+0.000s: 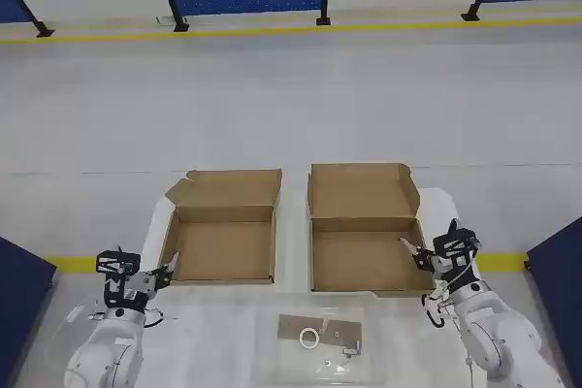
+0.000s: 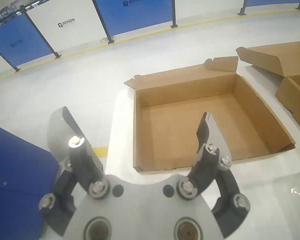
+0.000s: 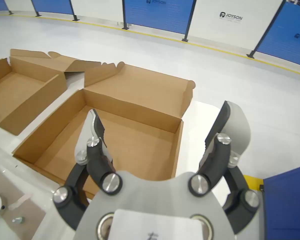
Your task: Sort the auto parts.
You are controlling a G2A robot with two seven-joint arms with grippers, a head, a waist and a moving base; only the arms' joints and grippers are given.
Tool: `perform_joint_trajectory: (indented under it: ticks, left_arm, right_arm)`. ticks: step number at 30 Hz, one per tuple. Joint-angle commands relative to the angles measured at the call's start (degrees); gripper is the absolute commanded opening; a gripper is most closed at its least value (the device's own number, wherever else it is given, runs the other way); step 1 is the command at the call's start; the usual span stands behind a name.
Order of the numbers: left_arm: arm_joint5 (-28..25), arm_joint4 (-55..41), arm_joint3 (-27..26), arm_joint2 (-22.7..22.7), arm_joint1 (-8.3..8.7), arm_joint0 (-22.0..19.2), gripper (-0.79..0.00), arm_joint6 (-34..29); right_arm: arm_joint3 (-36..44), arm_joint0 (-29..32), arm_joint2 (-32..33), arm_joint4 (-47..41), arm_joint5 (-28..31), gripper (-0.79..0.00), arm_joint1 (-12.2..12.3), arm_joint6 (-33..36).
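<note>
Plain brown: left box (image 1: 223, 250), right box (image 1: 364, 260); white table (image 1: 223, 306); ring (image 1: 302, 339) seemingly white.

The left arm (image 1: 105, 349) is sitting at the near left, wrist angled forward and inward. The left gripper (image 2: 135, 112) is holding its fingers (image 2: 212, 136) spread wide apart. The right arm (image 1: 490, 330) is mirroring it at the near right, and the right gripper (image 3: 159, 107) is likewise gaping wide. Both grippers are pointing ahead.
</note>
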State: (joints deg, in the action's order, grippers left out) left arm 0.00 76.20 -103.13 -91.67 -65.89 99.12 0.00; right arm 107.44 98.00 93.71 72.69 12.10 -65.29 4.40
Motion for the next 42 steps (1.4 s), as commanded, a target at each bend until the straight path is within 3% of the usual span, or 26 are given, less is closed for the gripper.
perform_joint_trajectory:
  ticks: [1, 3, 11, 15, 20, 23, 34, 42]
  left_arm:
    - [0.00, 0.00, 0.00, 0.00, 0.00, 0.00, 0.000, 0.00]
    - [0.00, 0.00, 0.00, 0.00, 0.00, 0.00, 0.000, 0.00]
    - [0.00, 0.00, 0.00, 0.00, 0.00, 0.00, 0.000, 0.00]
    - [0.00, 0.00, 0.00, 0.00, 0.00, 0.00, 0.000, 0.00]
    - [0.00, 0.00, 0.00, 0.00, 0.00, 0.00, 0.000, 0.00]
    - [0.00, 0.00, 0.00, 0.00, 0.00, 0.00, 0.000, 0.00]
    - [0.00, 0.00, 0.00, 0.00, 0.00, 0.00, 0.000, 0.00]
    - [0.00, 0.00, 0.00, 0.00, 0.00, 0.00, 0.000, 0.00]
  right_arm:
    - [0.98, -0.28, 0.68, -2.79, 4.22, 0.000, 0.19, 2.69]
    - [1.77, -0.50, 0.76, -5.68, 7.92, 0.000, 0.34, 5.16]
    - [1.77, -0.50, 0.76, -5.68, 7.92, 0.000, 0.34, 5.16]
    - [4.71, -1.40, -0.45, -1.42, 15.56, 0.000, 0.90, 7.18]
    - [5.71, -4.87, -1.08, -6.66, 24.74, 0.000, 1.62, 17.97]
    - [6.70, -7.37, -1.99, -10.27, 29.45, 0.000, 2.19, 27.81]
    - [8.35, -8.00, -3.65, -9.16, 31.74, 0.000, 2.37, 28.81]
    - [9.94, -12.84, -7.51, -15.26, 40.72, 0.000, 3.87, 45.84]
